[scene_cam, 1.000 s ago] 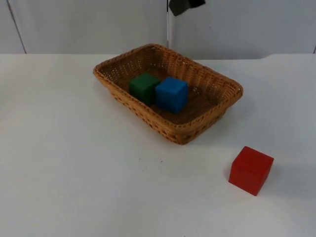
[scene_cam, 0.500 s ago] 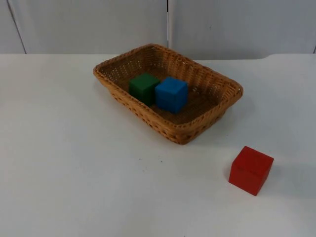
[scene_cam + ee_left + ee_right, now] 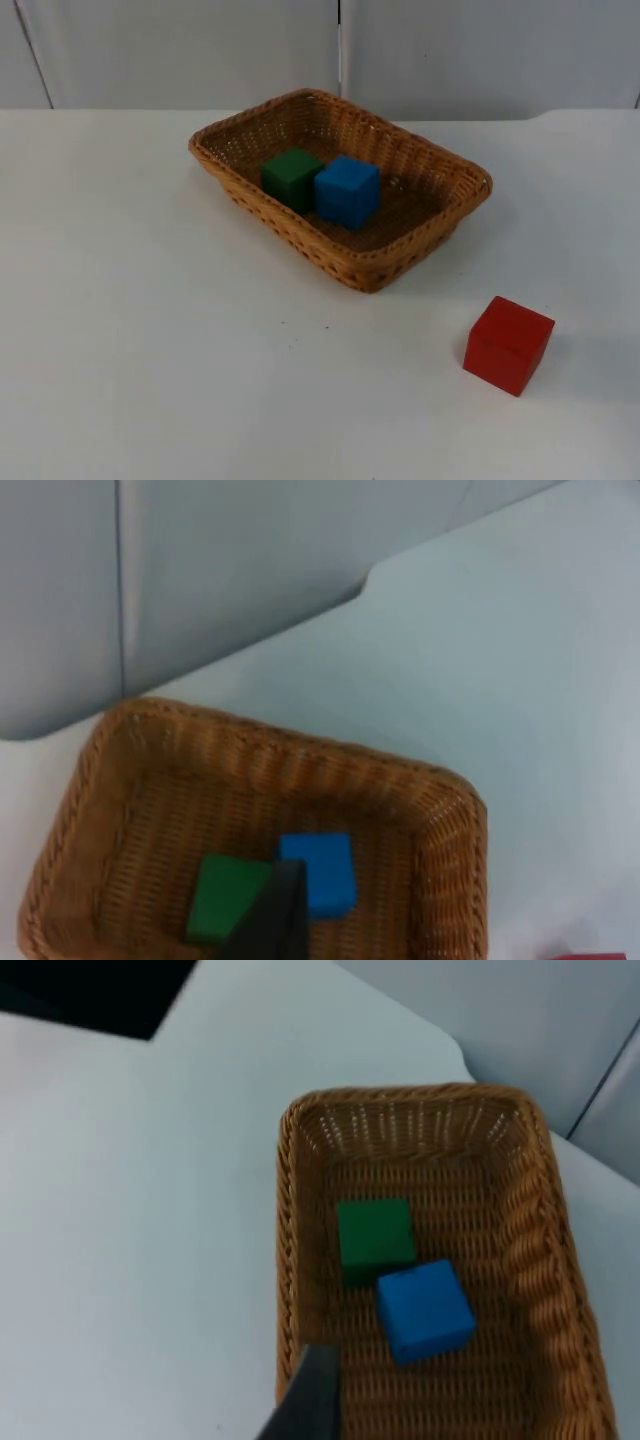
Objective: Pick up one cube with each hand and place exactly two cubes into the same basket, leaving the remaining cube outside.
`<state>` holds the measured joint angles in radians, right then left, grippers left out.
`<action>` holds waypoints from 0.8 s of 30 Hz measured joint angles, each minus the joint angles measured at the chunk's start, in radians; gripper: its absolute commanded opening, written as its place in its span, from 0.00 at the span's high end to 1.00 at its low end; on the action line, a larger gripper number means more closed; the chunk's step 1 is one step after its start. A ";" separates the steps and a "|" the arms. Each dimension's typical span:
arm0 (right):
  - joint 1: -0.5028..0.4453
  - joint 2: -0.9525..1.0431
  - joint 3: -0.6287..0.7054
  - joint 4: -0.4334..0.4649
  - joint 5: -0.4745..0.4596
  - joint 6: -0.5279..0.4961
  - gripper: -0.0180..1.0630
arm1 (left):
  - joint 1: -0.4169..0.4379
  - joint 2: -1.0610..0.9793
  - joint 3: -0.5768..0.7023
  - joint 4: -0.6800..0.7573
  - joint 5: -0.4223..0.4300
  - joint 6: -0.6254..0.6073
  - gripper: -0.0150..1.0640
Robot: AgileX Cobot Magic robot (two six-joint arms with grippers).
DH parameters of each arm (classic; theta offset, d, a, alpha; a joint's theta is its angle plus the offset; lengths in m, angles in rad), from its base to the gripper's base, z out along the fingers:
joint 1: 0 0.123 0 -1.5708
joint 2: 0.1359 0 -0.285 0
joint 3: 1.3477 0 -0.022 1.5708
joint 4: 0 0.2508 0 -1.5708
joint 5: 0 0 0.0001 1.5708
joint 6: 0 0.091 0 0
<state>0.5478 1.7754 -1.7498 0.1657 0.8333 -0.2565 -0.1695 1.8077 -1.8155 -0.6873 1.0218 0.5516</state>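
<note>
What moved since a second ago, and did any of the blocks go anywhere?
A black piece of the robot that hung above the basket by the back wall went up out of the top view. None of the blocks moved. The green cube and blue cube sit side by side in the basket as before, and the red cube stays outside on the table.

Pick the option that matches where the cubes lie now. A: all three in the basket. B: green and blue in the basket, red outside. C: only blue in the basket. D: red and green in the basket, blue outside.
B: the small green cube and the blue cube sit side by side inside the brown woven wicker basket, while the red cube stands apart on the white table top.
</note>
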 measured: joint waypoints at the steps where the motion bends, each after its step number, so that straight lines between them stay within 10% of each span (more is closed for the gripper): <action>1: 0.000 -0.006 0.022 0.008 -0.007 0.000 0.23 | 0.000 -0.004 0.005 0.000 0.005 -0.001 0.01; 24: 0.000 -0.232 0.423 0.082 -0.171 -0.018 0.23 | 0.000 -0.400 0.568 0.021 -0.240 0.050 0.01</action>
<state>0.5478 1.5429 -1.3272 0.2480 0.6619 -0.2749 -0.1695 1.4078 -1.2471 -0.6666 0.7814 0.6020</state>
